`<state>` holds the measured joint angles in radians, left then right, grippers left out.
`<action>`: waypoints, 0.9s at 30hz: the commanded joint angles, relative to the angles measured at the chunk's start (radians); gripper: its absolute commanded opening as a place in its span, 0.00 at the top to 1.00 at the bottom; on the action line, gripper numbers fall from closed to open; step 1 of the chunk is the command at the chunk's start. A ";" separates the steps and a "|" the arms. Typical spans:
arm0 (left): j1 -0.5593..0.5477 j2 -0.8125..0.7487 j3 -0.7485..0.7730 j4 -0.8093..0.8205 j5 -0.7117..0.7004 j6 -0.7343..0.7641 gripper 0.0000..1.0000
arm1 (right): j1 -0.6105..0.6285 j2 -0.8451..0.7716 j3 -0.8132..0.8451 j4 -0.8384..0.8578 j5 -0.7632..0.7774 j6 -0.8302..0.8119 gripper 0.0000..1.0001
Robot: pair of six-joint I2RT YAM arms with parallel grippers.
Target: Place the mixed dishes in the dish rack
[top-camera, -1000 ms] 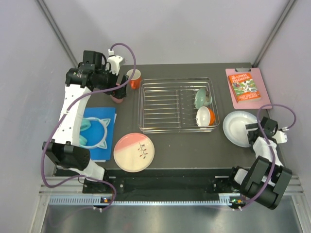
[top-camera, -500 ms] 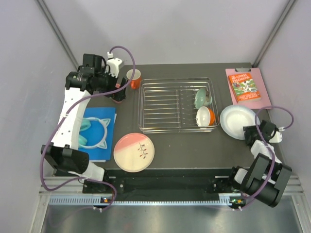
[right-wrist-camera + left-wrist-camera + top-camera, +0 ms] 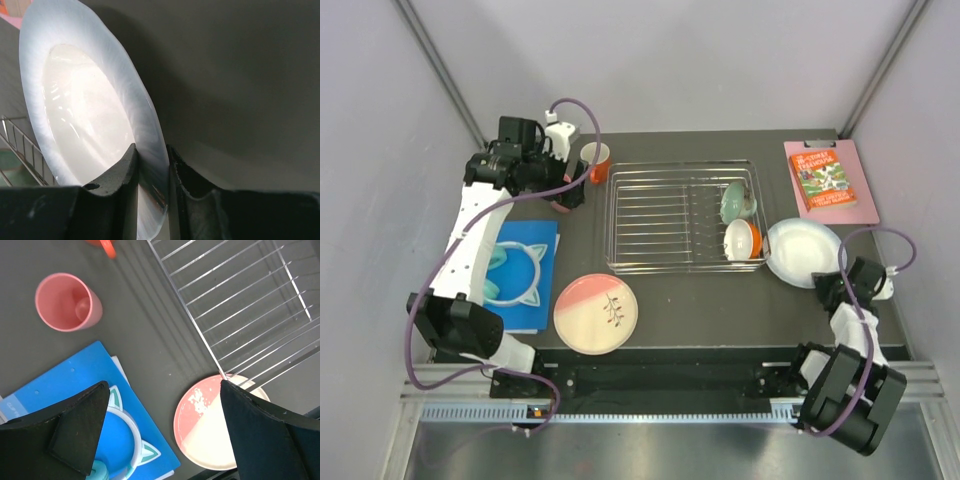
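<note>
In front of the dish rack (image 3: 660, 215), nearest the arm bases, the pink-and-cream plate (image 3: 597, 313) lies flat on the dark surface. At the rack's near-right corner, the right pincer (image 3: 151, 165) pinches the rim of the pale grey-white plate (image 3: 802, 250), which is tilted, its edge just beside the rack's right rim. Left of the rack, teal cat-ear headphones (image 3: 515, 270) rest on a blue book (image 3: 542, 235). Inside the rack, at its right end, the orange bowl (image 3: 744, 240) and the mint-green bowl (image 3: 737, 200) stand on edge. By the rack's far-left corner, the left pincer (image 3: 170, 425) hangs spread wide, holding nothing, near the upright pink cup (image 3: 67, 302). The orange cup (image 3: 597, 160) stands just beyond.
</note>
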<state>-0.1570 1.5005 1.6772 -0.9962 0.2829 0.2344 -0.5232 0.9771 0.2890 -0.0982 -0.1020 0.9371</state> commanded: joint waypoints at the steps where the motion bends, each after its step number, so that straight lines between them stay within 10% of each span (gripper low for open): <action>1: -0.003 -0.029 -0.053 0.068 0.001 -0.001 0.04 | 0.029 -0.057 0.051 -0.238 -0.035 -0.173 1.00; 14: -0.007 -0.008 -0.212 0.154 0.012 -0.047 0.06 | 0.181 0.043 0.551 -0.437 0.168 -0.316 1.00; 27: -0.049 0.141 -0.185 0.200 0.051 -0.125 0.07 | 0.288 0.049 0.717 -0.463 0.352 -0.360 1.00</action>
<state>-0.1925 1.6264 1.4200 -0.8398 0.2829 0.1585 -0.2871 1.0554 0.8761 -0.6411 0.1707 0.5953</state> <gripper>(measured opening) 0.928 0.028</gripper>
